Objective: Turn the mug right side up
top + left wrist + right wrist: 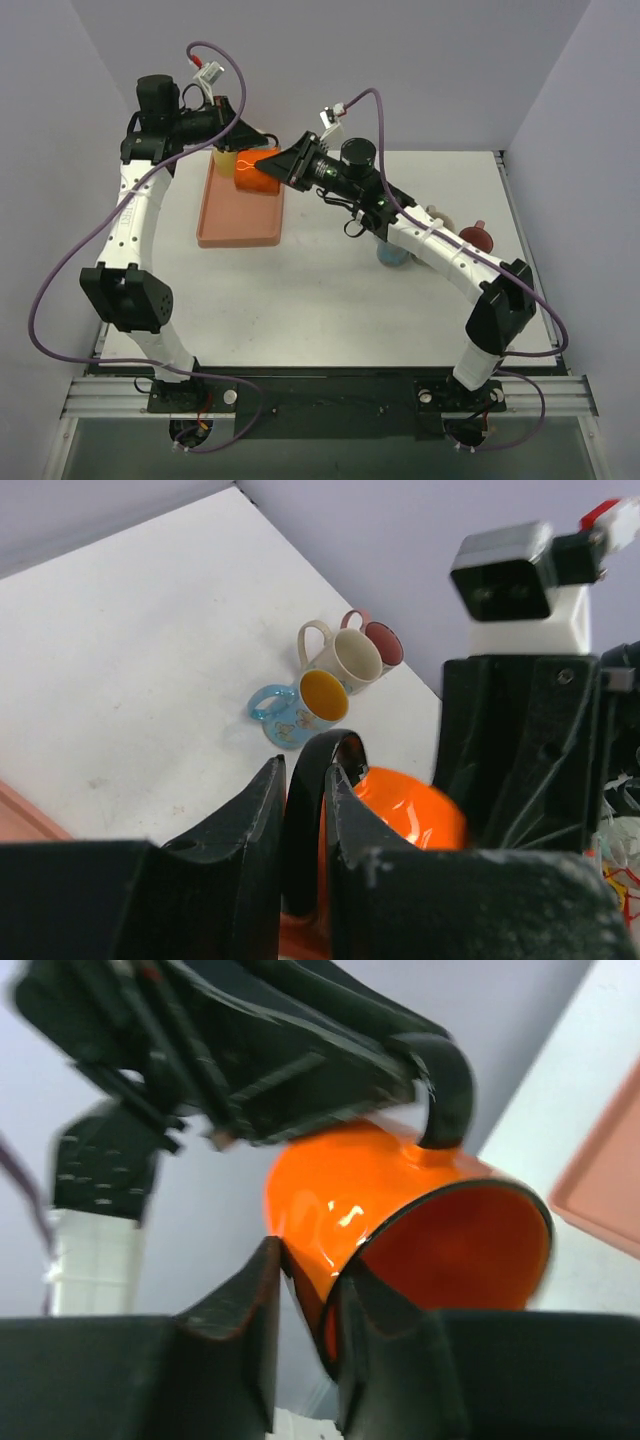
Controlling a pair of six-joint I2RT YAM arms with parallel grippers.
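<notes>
The orange mug (255,172) with a black handle is held in the air on its side above the far end of the salmon tray (240,228). My left gripper (305,772) is shut on the mug's black handle (312,820), with the orange body (412,810) just beyond it. My right gripper (310,1260) is shut on the mug's rim wall, one finger inside and one outside the mug (400,1200). The mug's mouth faces the right wrist camera, and its handle (450,1090) points up. In the top view the left gripper (235,152) and right gripper (286,168) meet at the mug.
Three other mugs stand together at the right of the white table: a blue one (392,255), a cream one (435,215) and a dark red one (478,238). They also show in the left wrist view, blue (295,710), cream (345,655), red (382,642). Walls enclose the back and sides.
</notes>
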